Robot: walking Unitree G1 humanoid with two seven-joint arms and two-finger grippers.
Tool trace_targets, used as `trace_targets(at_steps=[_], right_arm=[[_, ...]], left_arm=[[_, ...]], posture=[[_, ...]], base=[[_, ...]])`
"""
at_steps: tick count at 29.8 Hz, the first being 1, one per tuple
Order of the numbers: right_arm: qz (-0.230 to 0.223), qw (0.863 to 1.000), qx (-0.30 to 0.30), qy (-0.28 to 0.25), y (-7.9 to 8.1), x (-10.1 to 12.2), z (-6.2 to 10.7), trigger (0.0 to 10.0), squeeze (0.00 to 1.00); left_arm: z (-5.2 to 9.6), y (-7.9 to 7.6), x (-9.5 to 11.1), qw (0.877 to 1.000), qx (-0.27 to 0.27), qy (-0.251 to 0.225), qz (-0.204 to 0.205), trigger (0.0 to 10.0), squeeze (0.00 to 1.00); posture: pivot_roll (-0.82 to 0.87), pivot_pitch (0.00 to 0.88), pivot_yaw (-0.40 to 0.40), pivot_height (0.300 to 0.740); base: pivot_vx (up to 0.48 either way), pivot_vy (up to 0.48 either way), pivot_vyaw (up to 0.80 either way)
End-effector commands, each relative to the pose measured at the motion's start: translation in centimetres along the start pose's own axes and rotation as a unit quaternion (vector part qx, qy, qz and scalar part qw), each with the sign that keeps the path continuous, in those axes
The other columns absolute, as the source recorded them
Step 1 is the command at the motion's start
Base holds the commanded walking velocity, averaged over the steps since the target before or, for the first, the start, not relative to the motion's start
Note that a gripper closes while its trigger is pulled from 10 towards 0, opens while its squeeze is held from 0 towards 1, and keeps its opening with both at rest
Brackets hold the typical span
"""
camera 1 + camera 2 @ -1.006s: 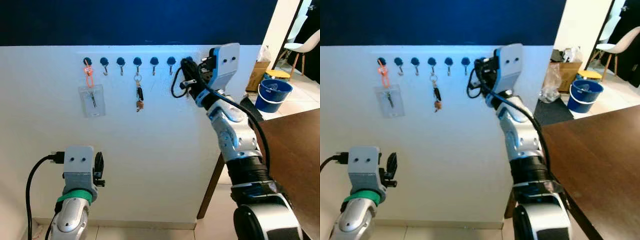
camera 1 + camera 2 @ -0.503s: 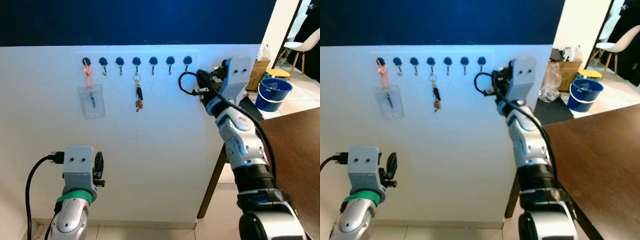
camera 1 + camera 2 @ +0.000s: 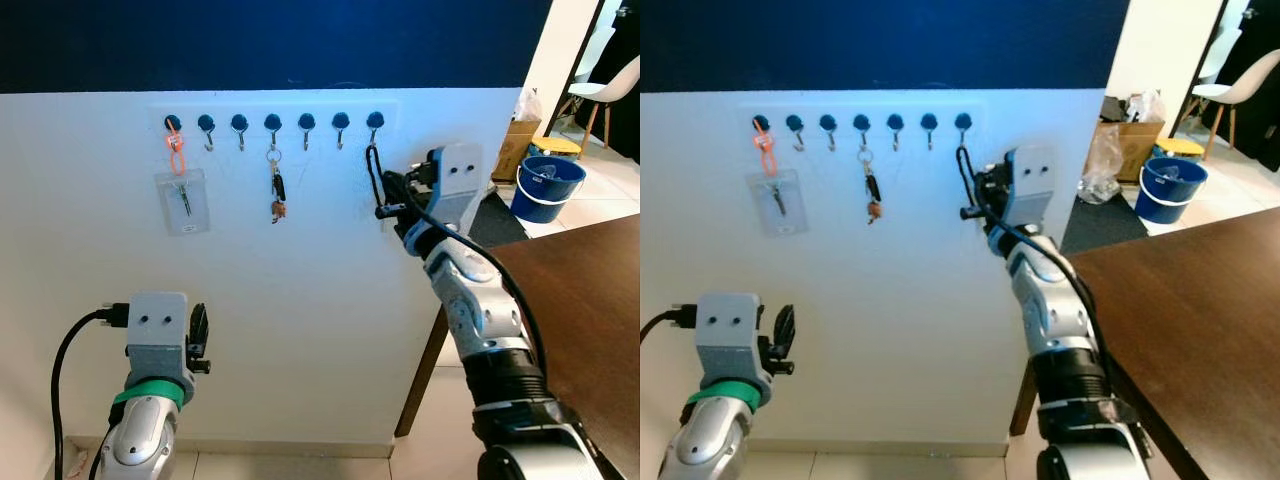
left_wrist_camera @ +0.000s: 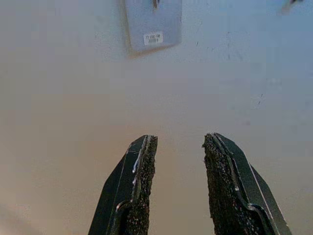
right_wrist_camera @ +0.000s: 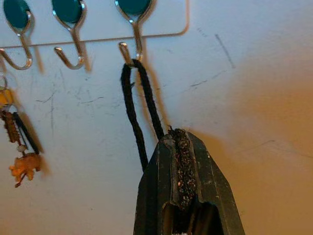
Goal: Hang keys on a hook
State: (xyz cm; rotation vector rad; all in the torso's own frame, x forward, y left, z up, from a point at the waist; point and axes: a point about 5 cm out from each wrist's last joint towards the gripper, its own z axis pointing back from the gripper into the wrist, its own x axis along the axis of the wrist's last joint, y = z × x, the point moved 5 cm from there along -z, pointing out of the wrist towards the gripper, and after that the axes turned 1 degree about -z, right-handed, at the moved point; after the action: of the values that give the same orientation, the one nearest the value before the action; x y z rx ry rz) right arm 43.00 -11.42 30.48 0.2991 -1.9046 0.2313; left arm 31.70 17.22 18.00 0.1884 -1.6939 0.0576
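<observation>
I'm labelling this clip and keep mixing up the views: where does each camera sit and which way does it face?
Both eye views: head camera, facing the wall's hook rail; both arms show.
Left wrist view: low on the idle arm, along the open left tool toward the card holder.
Right wrist view: along the shut right tool up the black cord; shares the end hook with the eyes.

Bare wall (image 5: 254, 98) lies around our pinched right fingers (image 5: 183, 171); black cord (image 5: 134, 112) runs ahead to the hook (image 5: 132, 49). Neighbouring hooks (image 5: 71, 49) crowd one side.
</observation>
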Motion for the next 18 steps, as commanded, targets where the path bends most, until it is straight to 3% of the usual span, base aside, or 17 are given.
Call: trace_targets(at_steps=[1,4,6,7,9,10,11,12,14,15,16,18], right_arm=[[-0.002,1.000,0.005,0.003,0.4,-0.2,0.1,10.0,0.00],[-0.003,1.000,0.006,0.004,0.5,-0.3,0.2,10.0,0.00],[-0.004,1.000,0.009,0.006,0.8,-0.4,0.2,10.0,0.00],[-0.004,1.000,0.009,0.006,0.8,-0.4,0.2,10.0,0.00],[-0.004,1.000,0.010,0.006,0.9,-0.3,0.2,10.0,0.00],[-0.004,1.000,0.010,0.006,0.9,-0.3,0.2,10.0,0.00],[-0.005,1.000,0.010,0.006,0.9,-0.3,0.2,10.0,0.00],[-0.005,1.000,0.010,0.006,0.9,-0.3,0.2,10.0,0.00],[-0.005,1.000,0.011,0.007,1.0,-0.4,0.2,10.0,0.00],[-0.005,1.000,0.011,0.007,1.0,-0.4,0.2,10.0,0.00],[-0.005,1.000,0.011,0.007,1.0,-0.4,0.2,10.0,0.00],[-0.005,1.000,0.011,0.007,1.0,-0.4,0.2,10.0,0.00]], left_arm=[[0.4,-0.7,1.9,0.998,-0.029,-0.045,0.035,10.0,0.00],[0.8,-2.0,3.7,0.992,-0.074,-0.083,0.063,10.0,0.00],[2.1,-4.5,6.0,0.973,-0.160,-0.131,0.100,10.0,0.00],[2.1,-4.5,6.0,0.973,-0.160,-0.131,0.100,10.0,0.00],[3.3,-6.2,7.0,0.955,-0.220,-0.143,0.141,10.0,0.00],[3.3,-6.2,7.0,0.955,-0.220,-0.143,0.141,10.0,0.00],[3.9,-7.1,7.4,0.944,-0.253,-0.145,0.156,10.0,0.00],[3.9,-7.1,7.4,0.944,-0.253,-0.145,0.156,10.0,0.00],[5.7,-9.5,8.3,0.917,-0.340,-0.150,0.148,10.0,0.00],[5.7,-9.5,8.3,0.917,-0.340,-0.150,0.148,10.0,0.00],[6.4,-10.3,8.6,0.907,-0.367,-0.150,0.141,10.0,0.00],[6.4,-10.3,8.6,0.907,-0.367,-0.150,0.141,10.0,0.00]], posture=[[-0.17,0.058,0.118,0.740],[-0.17,0.058,0.118,0.740],[-0.17,0.058,0.118,0.740],[-0.17,0.058,0.118,0.740],[-0.17,0.058,0.118,0.740],[-0.17,0.058,0.118,0.740],[-0.17,0.058,0.118,0.740],[-0.17,0.058,0.118,0.740],[-0.16,0.064,0.117,0.740],[-0.16,0.064,0.117,0.740],[-0.16,0.064,0.117,0.740],[-0.16,0.064,0.117,0.740]], base=[[0.000,0.000,0.00],[0.000,0.000,0.00],[0.000,0.000,0.00],[0.000,0.000,0.00],[0.000,0.000,0.00],[0.000,0.000,0.00],[0.000,0.000,0.00],[0.000,0.000,0.00],[0.000,0.000,0.00],[0.000,0.000,0.00],[0.000,0.000,0.00],[0.000,0.000,0.00]])
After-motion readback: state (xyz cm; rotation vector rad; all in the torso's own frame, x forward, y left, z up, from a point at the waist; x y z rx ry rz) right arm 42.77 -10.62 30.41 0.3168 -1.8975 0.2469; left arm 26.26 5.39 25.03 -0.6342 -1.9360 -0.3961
